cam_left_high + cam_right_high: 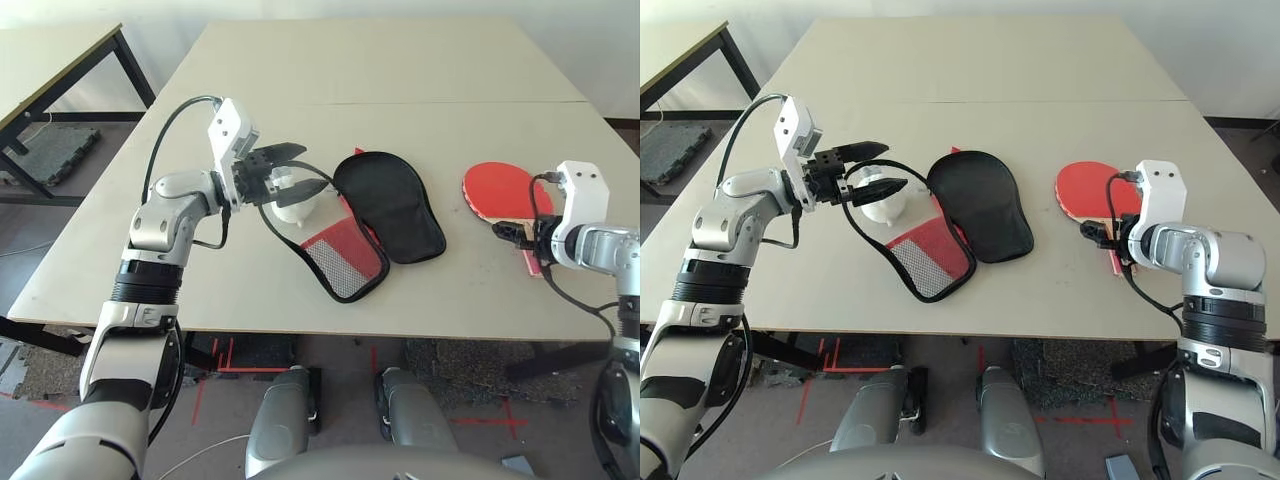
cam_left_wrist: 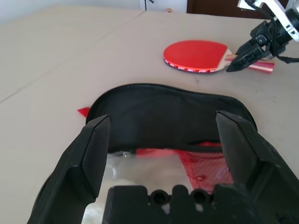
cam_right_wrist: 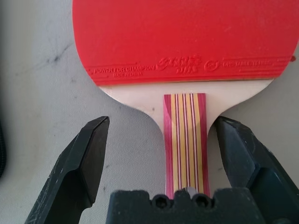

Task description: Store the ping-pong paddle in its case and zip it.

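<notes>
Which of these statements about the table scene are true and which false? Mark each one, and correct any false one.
1. The ping-pong paddle is inside the case. False: it lies on the table, apart from the case.
2. The case lies open. True.
3. The right tool straddles the paddle's handle, fingers open. True.
4. The left tool grips the paddle. False: it is open, near the white plastic wad.

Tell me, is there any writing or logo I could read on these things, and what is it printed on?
"POWER FOR CHAMPION": on the red rubber of the ping-pong paddle, along its lower edge near the handle.
A smaller line just under it: too small to read.
A stylised brand mark and a round logo with more small text further along that edge: not legible.
White marks along the paddle's rim, in the left wrist view: too small to read.
The case: no readable text.
</notes>
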Controlling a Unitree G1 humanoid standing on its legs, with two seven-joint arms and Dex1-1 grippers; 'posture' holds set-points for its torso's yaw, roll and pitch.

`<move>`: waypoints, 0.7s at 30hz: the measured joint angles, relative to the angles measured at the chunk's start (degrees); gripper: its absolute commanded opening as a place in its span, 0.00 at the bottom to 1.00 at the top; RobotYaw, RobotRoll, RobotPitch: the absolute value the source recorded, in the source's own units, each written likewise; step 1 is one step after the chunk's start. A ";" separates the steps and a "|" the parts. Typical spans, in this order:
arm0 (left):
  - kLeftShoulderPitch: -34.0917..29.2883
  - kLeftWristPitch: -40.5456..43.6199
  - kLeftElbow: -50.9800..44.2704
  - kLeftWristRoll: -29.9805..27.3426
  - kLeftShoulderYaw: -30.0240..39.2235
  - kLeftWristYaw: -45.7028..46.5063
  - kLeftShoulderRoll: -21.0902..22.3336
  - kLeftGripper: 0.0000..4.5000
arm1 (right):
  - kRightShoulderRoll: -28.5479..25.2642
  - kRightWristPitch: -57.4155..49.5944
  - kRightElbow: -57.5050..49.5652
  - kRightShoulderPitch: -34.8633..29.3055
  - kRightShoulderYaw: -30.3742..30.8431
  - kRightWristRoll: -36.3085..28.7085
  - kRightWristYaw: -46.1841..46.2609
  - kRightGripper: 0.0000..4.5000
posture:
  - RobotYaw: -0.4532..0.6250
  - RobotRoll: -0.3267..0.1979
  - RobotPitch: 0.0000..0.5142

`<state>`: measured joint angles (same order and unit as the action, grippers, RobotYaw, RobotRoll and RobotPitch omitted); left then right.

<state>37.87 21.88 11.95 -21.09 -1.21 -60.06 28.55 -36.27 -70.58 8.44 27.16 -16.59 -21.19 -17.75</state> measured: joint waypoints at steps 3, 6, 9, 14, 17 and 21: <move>-0.01 0.56 -0.67 -0.03 0.05 0.04 0.32 1.00 | -0.34 0.11 0.84 0.00 -0.14 0.53 0.00 0.62 | 0.47 0.62 0.23; -0.32 0.94 -1.87 -0.05 0.05 0.04 0.60 1.00 | -0.42 0.02 0.87 0.00 -0.25 0.76 0.02 0.38 | 0.47 0.62 0.24; -0.95 1.23 -2.05 -0.05 0.04 -0.19 0.99 1.00 | -0.43 -0.55 0.29 0.05 0.01 0.62 -0.59 0.26 | 0.46 0.62 0.24; -2.32 1.22 -1.78 -0.02 0.03 -0.65 1.40 1.00 | -0.74 -4.83 -3.79 1.58 2.91 0.49 -1.17 0.26 | 0.46 0.62 0.23; -2.56 1.11 -1.68 -0.01 0.08 -0.68 1.63 1.00 | 0.58 -9.18 -6.05 5.47 3.57 -0.07 -1.11 0.26 | 0.47 0.62 0.23; -2.78 0.90 -1.67 0.01 0.09 -0.74 1.82 1.00 | 3.62 -12.83 -8.83 10.78 3.57 -0.82 -0.59 0.26 | 0.48 0.62 0.22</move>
<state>35.10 22.78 10.28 -21.08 -1.12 -60.80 30.37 -32.65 -83.42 -0.39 37.94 -13.02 -22.01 -18.33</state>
